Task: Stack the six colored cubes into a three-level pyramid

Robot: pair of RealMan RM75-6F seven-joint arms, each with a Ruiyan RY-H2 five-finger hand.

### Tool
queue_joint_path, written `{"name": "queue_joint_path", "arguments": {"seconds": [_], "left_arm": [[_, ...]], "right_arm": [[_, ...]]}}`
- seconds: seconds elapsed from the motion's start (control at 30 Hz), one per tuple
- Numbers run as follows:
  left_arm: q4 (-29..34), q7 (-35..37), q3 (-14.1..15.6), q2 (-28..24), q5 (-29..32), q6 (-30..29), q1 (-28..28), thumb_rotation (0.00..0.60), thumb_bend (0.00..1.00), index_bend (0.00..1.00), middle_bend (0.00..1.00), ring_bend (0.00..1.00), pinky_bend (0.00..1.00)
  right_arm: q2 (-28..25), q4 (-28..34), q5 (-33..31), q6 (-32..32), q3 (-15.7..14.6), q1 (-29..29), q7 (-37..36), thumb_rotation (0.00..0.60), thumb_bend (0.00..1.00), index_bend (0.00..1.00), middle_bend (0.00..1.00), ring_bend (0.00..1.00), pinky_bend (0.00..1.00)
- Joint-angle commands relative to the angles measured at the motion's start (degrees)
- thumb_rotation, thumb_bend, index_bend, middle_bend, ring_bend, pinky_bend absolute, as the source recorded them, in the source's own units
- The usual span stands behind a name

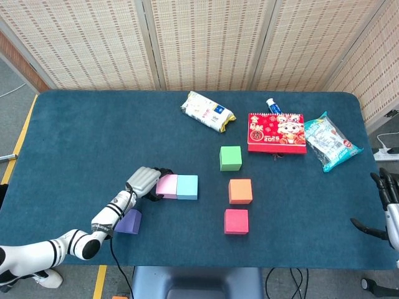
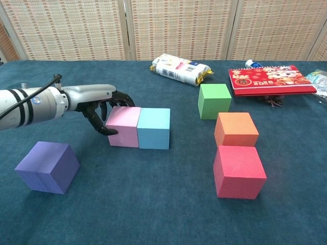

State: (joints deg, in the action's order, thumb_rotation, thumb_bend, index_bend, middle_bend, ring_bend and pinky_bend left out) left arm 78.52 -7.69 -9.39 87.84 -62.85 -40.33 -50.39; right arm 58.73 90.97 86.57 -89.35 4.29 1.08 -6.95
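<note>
Pink cube [image 2: 123, 126] touches light-blue cube [image 2: 154, 127], likely start of pyramid base. Left hand [image 2: 102, 109] beside pink cube, fingers curled against its side (grasp or nudge: cannot tell). Purple cube [image 2: 47, 167], green cube [image 2: 214, 101], orange cube [image 2: 236, 129], red cube [image 2: 239, 171] scattered apart, awaiting placement. Right hand [image 1: 386, 202] idle at table edge, fingers spread, holding nothing.

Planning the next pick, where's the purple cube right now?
The purple cube sits alone at the near left of the table, in front of the left hand and the pink cube.
</note>
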Motion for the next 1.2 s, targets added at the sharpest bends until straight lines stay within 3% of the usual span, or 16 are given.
{"name": "queue_joint_path", "arguments": {"seconds": [0.03,0.4,0.63,0.97,1.2], "left_arm": [[0.05,-0.24,-0.02,0.12,0.38,0.12,-0.25,0.600,0.35,0.34,0.42,0.40,0.41],[0.31,-1.77,0.49,0.64,2.16,0.35,-1.09,0.600,0.35,0.31,0.35,0.36,0.41],[0.93,-1.99,0.80,0.49,2.62,0.36,-1.29,0.600,0.35,0.11,0.21,0.22,0.39],[2.38,-1.52,1.36,-0.44,2.56,0.94,-1.47,0.600,0.36,0.00,0.02,0.01,0.25],[6.39,-0.54,1.40,-3.74,0.28,-2.60,0.32,0.600,0.35,0.00,0.00,0.00,0.13]], "right_arm": [[-0.01,-0.10,-0.06,-0.04,-0.01,-0.10,-0.15,0.600,0.11,0.00,0.01,0.00,0.05],[0.14,-0.76,-0.33,0.01,0.07,-0.31,-0.87,0.600,0.11,0.00,0.01,0.00,0.05],[0.07,-0.95,-0.20,-0.14,0.11,-0.41,-1.26,0.600,0.11,0.00,0.01,0.00,0.05],[0.15,-1.12,-0.15,-0.07,0.17,-0.41,-1.49,0.600,0.11,0.00,0.01,0.00,0.05],[-0.73,-0.12,1.34,2.98,-0.13,1.69,-1.46,0.600,0.11,0.00,0.01,0.00,0.07]]}}
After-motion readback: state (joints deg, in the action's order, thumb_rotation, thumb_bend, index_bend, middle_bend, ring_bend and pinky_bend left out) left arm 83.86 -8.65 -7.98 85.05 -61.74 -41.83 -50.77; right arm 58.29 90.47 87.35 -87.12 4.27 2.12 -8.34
